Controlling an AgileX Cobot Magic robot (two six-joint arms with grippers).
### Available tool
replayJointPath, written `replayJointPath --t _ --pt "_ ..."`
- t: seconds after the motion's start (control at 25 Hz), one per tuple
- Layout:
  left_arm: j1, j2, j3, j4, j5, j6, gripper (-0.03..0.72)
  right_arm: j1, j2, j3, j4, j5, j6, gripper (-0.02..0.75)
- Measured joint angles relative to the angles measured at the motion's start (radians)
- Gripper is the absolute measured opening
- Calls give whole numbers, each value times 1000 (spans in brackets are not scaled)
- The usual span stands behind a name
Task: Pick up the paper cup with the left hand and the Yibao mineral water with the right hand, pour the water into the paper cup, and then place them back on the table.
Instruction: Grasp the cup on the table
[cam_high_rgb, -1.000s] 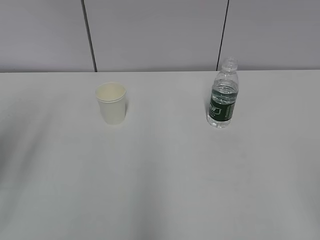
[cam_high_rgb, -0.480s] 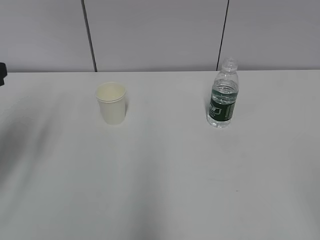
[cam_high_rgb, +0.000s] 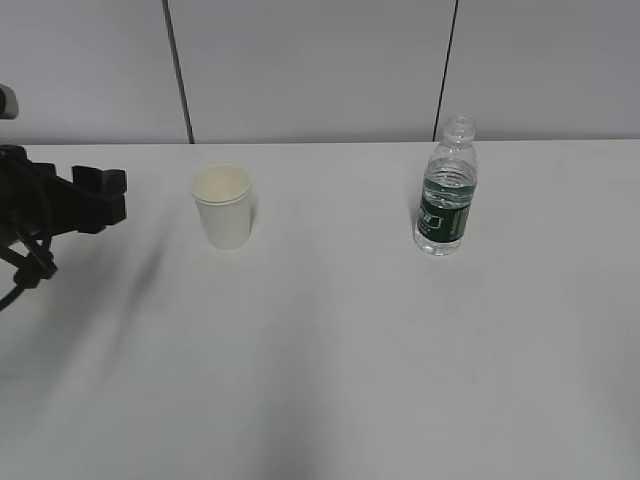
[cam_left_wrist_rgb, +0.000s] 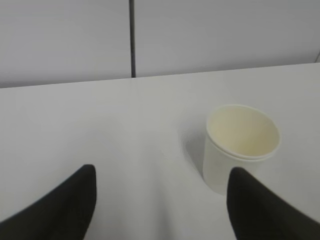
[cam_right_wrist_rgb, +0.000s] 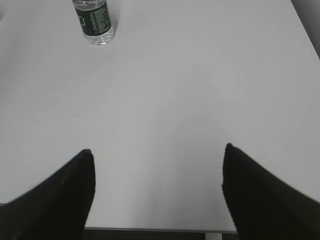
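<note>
The cream-white paper cup (cam_high_rgb: 224, 206) stands upright and empty on the white table (cam_high_rgb: 330, 330), left of centre. It also shows in the left wrist view (cam_left_wrist_rgb: 240, 147), ahead and to the right of the open jaws. My left gripper (cam_high_rgb: 105, 198) is open at the left edge, a short way left of the cup and apart from it. The Yibao mineral water bottle (cam_high_rgb: 446, 192) stands upright, uncapped, partly filled, at the right; it shows far off in the right wrist view (cam_right_wrist_rgb: 93, 21). My right gripper (cam_right_wrist_rgb: 157, 152) is open and empty over the table's near edge, outside the exterior view.
A grey panelled wall (cam_high_rgb: 320, 70) with dark vertical seams runs behind the table. The table's right edge (cam_right_wrist_rgb: 305, 30) and near edge show in the right wrist view.
My left arm has come into the exterior view from the left edge and moved right toward the cup. The cup and the bottle have not moved.
</note>
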Motion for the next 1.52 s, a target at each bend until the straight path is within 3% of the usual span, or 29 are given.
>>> replayJointPath --t 0.24,0.52,0.72,0.88,1.52 --pt "-60 120 -1 0 -125 -3 496 0 0 0 -19 0 0 585" --pt "-71 266 -8 -2 -315 -35 496 0 0 -24 -69 -83 0 585" --pt "-71 375 -10 50 -475 -104 501 0 29 -15 -112 -327 0 585" --pt "-71 441 -11 104 -560 -129 503 0 192 4 -113 -500 0 585" --pt "-71 521 -14 167 -617 -130 513 0 921 4 -115 -1298 75 585"
